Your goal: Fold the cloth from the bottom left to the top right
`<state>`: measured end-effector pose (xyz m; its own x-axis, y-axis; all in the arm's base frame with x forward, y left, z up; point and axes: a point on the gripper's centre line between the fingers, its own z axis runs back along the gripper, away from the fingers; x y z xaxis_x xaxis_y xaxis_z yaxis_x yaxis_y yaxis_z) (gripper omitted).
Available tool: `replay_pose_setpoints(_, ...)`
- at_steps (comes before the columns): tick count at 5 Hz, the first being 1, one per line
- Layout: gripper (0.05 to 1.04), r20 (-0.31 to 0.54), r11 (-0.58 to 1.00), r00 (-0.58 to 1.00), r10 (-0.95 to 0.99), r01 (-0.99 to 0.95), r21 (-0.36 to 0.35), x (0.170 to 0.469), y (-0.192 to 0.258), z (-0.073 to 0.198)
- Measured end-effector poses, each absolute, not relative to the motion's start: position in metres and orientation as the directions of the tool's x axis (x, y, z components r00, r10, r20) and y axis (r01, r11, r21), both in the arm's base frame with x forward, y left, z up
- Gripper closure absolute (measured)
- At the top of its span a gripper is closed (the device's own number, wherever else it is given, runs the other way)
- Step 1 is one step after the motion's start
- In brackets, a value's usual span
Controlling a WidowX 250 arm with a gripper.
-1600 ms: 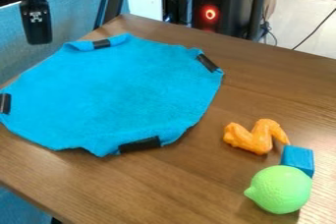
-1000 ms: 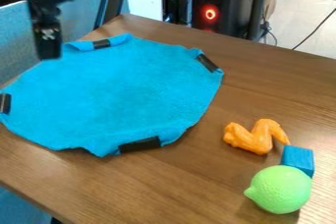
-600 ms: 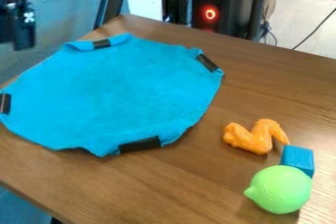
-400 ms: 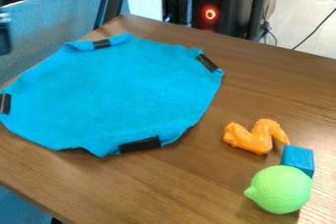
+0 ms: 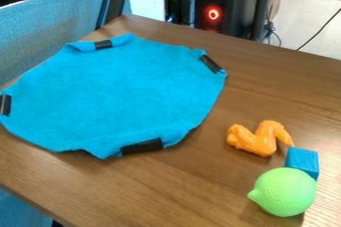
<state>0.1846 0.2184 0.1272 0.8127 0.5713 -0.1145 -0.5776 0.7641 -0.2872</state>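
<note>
On the counter, the blue cloth is spread pretty flat; whether the end effector is clenched or released honestly can't be told.

Room lies above the cloth, with wing, block and lemon obstructing lower right.
</note>
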Motion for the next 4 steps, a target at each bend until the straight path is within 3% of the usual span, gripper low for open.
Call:
replay_pose_setpoints(1, 0.083, -0.095, 0.748, 0.795, 0.599, -0.598, -0.289, 0.186, 0.221, 0.127)
replay_pose_setpoints(4, 0.083, -0.148, 0.646, 0.682, 0.717, -0.729, -0.226, 0.193, 0.218, 0.099)
